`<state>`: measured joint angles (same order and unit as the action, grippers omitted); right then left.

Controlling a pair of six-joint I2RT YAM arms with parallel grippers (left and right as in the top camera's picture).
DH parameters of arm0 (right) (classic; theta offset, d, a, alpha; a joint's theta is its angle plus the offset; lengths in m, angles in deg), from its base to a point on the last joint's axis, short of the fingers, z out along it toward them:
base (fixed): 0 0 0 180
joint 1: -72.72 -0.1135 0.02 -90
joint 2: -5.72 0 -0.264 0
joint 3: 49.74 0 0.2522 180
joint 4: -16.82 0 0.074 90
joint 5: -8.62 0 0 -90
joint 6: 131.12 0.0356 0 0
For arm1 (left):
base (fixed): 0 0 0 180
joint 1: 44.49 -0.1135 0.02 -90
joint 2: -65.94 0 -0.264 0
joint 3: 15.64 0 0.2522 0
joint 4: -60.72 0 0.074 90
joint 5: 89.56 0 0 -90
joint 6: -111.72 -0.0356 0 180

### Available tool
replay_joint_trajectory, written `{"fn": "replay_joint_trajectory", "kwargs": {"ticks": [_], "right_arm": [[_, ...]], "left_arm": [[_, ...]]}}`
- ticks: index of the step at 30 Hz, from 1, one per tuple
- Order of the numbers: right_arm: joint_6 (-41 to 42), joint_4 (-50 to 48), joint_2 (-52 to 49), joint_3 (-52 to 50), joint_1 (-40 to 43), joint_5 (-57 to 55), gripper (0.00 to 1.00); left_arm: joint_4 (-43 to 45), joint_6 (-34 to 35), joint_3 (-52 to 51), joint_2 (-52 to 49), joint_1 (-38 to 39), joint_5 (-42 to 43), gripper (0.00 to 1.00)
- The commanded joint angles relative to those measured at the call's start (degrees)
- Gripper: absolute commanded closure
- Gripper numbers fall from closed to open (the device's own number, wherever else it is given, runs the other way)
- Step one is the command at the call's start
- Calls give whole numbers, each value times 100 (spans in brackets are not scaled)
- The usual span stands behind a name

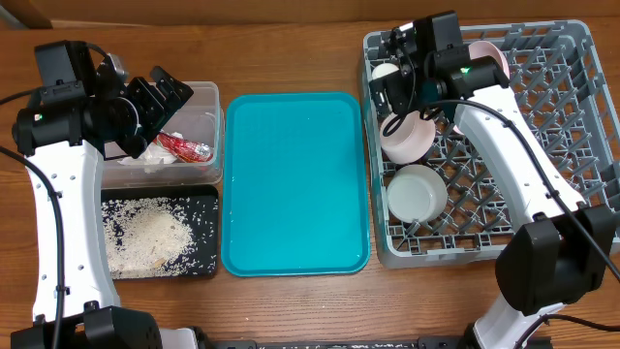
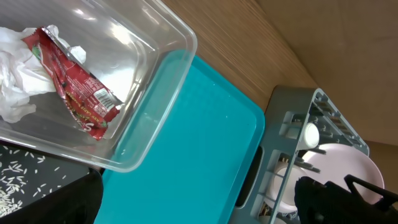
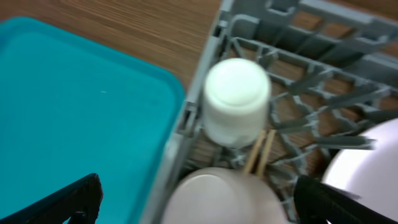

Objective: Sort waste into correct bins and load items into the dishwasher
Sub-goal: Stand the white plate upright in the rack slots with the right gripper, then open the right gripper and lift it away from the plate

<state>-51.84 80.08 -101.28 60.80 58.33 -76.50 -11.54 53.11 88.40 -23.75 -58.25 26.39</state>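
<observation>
**Late stage of the sort-and-load task: waste in the bins, dishes in the rack**

The right hand (image 1: 394,92) hangs over the far left corner of the grey dish rack (image 1: 572,116). Its fingers are spread wide and carry nothing. Directly beyond them in the wrist view is the small white cup (image 3: 236,99), standing among the pegs at that corner; its mouth is not visible. The wooden chopsticks (image 3: 260,152) lie just beside it on the grid floor, partly hidden by the rim of a bowl.

Outward along the rack's left edge come the first pale bowl (image 1: 411,138) and then the second bowl (image 1: 418,192), nearer the robot. The pink plate (image 1: 489,58) stands on edge between pegs along the rack's far edge.

The teal tray (image 1: 295,184) occupies the middle of the desk (image 1: 291,58) and shows nothing on it.

The left hand (image 1: 160,102) hovers over the clear tub (image 2: 186,43) near the desk's far left. It too is spread and empty. Inside the tub, the crumpled napkin (image 2: 15,81) and the red-and-white wrapper (image 2: 71,87) touch each other. The black tray (image 1: 208,199) sits just on the near side of the tub and holds the loose rice (image 1: 145,233).

Judged from this layout, both parts of the task appear complete or nearly so:

- **Waste:** every listed piece sits in a bin.
- **Dishes:** every listed dish sits in the rack.
- **Loose items:** none shows on the bare desk.
- **Possibly left:** withdrawing the arms, and perhaps tidying the chopsticks, whose seating cannot be told.
</observation>
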Motion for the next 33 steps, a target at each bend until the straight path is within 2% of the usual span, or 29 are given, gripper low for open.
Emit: {"fn": "replay_joint_trajectory", "kwargs": {"ticks": [1,26,33], "right_arm": [[199,68,35,70,-13,551,0],[199,52,61,70,9,546,0],[199,55,623,70,39,546,0]], "left_arm": [[7,-9,94,-20,7,44,0],[7,-9,94,-20,7,44,0],[7,-9,94,-20,7,44,0]]}}
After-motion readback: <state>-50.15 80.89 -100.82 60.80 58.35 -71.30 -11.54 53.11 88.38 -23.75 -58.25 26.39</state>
